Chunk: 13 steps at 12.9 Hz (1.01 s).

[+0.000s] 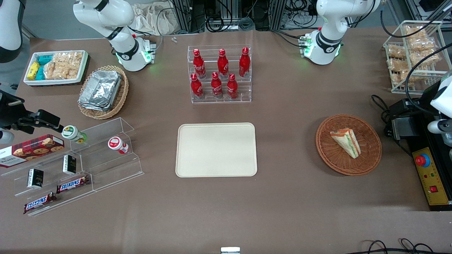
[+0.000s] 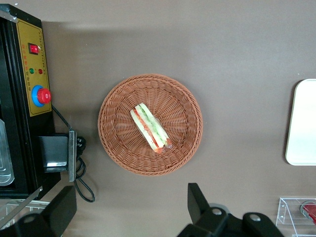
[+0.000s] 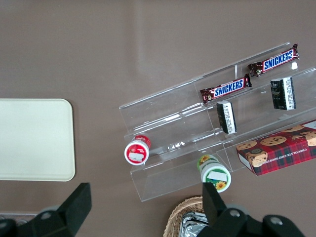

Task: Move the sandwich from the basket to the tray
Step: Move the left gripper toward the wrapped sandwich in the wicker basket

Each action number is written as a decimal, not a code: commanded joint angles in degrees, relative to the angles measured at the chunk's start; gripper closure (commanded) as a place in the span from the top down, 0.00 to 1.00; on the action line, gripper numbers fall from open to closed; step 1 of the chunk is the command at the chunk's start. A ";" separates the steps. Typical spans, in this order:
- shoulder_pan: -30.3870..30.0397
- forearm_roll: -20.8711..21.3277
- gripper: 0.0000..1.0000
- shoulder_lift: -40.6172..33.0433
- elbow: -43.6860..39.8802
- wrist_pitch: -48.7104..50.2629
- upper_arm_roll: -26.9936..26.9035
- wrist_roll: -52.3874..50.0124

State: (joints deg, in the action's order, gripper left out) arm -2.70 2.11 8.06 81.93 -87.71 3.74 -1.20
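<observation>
Sandwich (image 1: 346,141): one wedge, laid in the basket (image 1: 367,160), filling edge turned up in the wrist view.
Basket: one, round, set on the brown table (image 1: 282,197) toward the working arm's end.
Tray (image 1: 216,149): one, cream, nothing on it, well apart from the basket.
Gripper (image 2: 131,210): held high above the table beside the basket; two fingers (image 2: 197,200) spread wide, nothing gripped.
Bottles (image 1: 219,73): six red ones counted on a clear rack, farther from the front camera than the tray.
Snickers bars (image 1: 72,183): two, on a clear stepped stand toward the parked arm's end.
Cups (image 1: 118,144): two, lying on that stand.
Control box (image 1: 431,180): one, beside the basket.
</observation>
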 commanded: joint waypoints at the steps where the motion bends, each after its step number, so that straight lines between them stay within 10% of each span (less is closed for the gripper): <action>1: -0.12 -0.61 1.00 1.00 -2.13 1.67 0.30 -0.56; 6: 0.23 0.53 1.00 0.21 1.28 2.72 0.39 -1.52; 13: -0.29 0.09 1.00 -8.94 29.76 -19.67 0.13 -5.29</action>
State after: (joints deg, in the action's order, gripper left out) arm -2.67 2.12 2.35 104.00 -102.45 3.75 -4.40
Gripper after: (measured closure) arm 0.000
